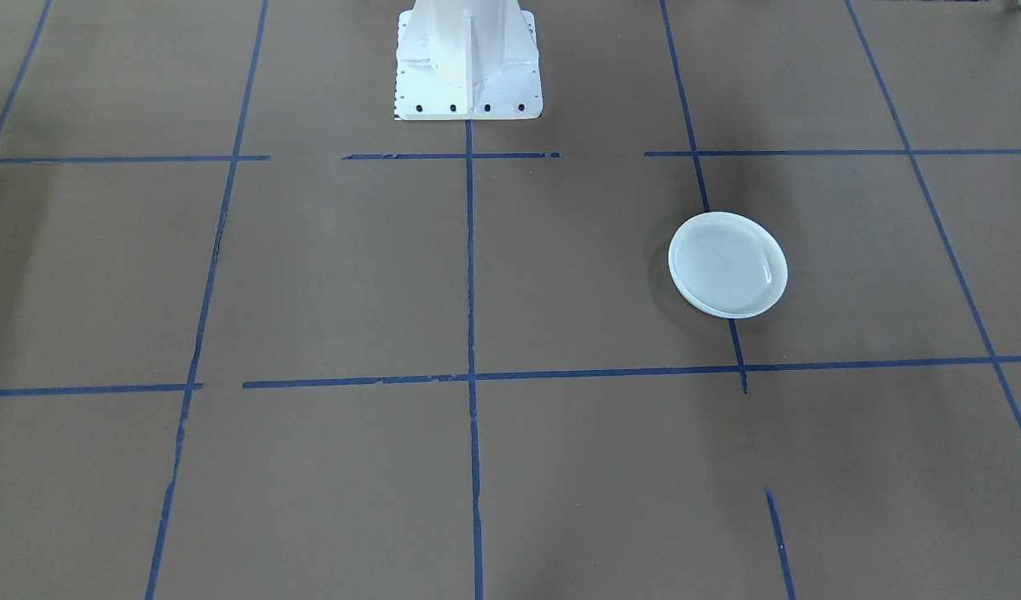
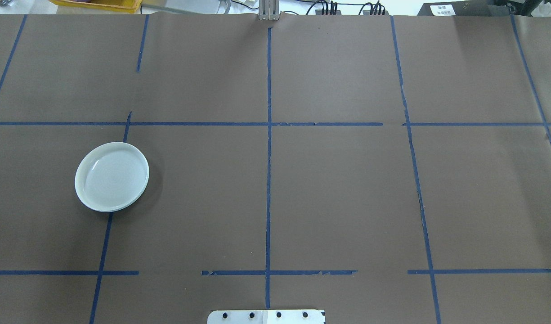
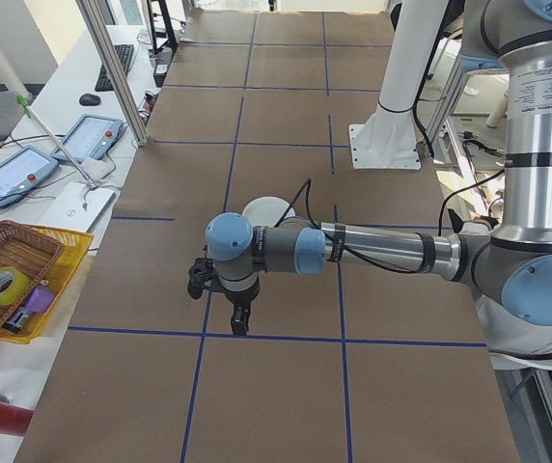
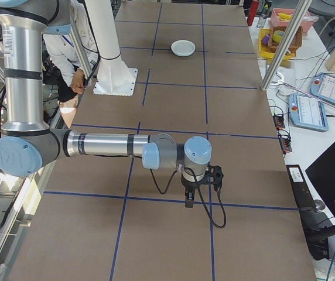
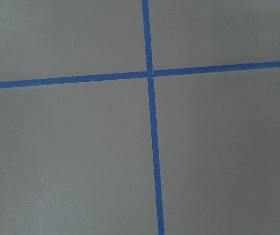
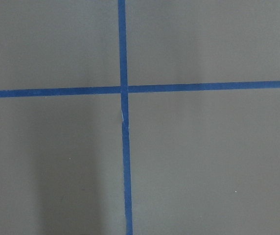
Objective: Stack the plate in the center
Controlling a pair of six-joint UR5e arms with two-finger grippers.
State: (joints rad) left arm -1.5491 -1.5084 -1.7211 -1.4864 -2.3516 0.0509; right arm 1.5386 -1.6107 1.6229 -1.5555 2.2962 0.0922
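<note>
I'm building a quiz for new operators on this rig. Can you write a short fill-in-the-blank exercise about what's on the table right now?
1. The number of plates showing on the table is ____.
2. In the overhead view, the plate sits on the robot's ____ side.
3. The tape lines on the table are coloured ____.
4. Each wrist camera shows only tape lines that ____ on bare paper.

Missing words: one; left; blue; cross

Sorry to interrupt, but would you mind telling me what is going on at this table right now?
Nothing is being handled at the moment. A single pale plate sits on the brown table on the robot's left side, lying over a blue tape line. Both arms are stretched out low over the table near its two ends, away from the plate, the left end effector and the right end effector pointing down at tape crossings. Whether either is open or shut cannot be told.
</note>
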